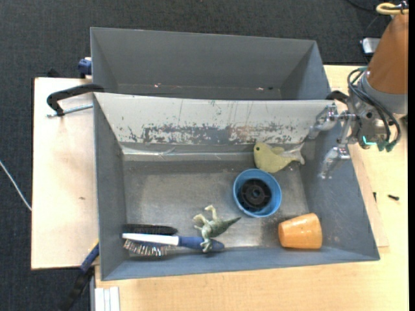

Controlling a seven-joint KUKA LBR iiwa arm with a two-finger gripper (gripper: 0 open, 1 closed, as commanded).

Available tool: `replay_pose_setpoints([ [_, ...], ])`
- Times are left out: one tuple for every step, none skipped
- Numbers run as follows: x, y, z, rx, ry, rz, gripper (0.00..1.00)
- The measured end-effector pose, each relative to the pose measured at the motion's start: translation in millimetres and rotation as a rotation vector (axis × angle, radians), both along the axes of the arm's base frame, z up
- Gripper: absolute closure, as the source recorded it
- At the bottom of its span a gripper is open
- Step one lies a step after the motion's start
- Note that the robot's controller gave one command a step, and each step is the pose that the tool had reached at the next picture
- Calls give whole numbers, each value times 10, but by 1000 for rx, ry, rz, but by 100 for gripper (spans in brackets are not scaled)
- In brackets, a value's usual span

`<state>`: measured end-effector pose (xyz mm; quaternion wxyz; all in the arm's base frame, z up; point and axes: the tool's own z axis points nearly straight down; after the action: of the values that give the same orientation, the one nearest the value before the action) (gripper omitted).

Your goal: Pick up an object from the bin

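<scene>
Camera view: the gripper (pixel 323 146) is at the bin's right side, up over the sloping right wall near the back corner. Its fingers are spread apart w/ nothing between them. The orange cover and cables sit behind it at the picture's right edge.

Nearest thing is a pale yellow duck-shaped toy (pixel 275 158). It's soft-looking, w/ a rounded body and a tail-like end pointing right. It lies on the floor by the back wall, just left of the gripper, not touching it.

The grey metal bin (pixel 162 186) has a scuffed back wall and holds 5 things, spread out:
- A blue round cup (pixel 257 194) w/ a black inside, mouth up, just in front of the duck toy.
- An orange cup (pixel 301 232) on its side in the front right corner.
- A small green-white toy dinosaur (pixel 211 225) at front centre.
- A hairbrush (pixel 159 241) w/ black bristles and a blue handle along the front wall at left, handle end touching the dinosaur.
</scene>
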<state>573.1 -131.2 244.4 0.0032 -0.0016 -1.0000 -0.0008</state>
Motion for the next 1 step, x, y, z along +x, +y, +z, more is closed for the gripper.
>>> replay_pose_setpoints([
  [141, 370, -1331, 1, -1, 31, 0],
])
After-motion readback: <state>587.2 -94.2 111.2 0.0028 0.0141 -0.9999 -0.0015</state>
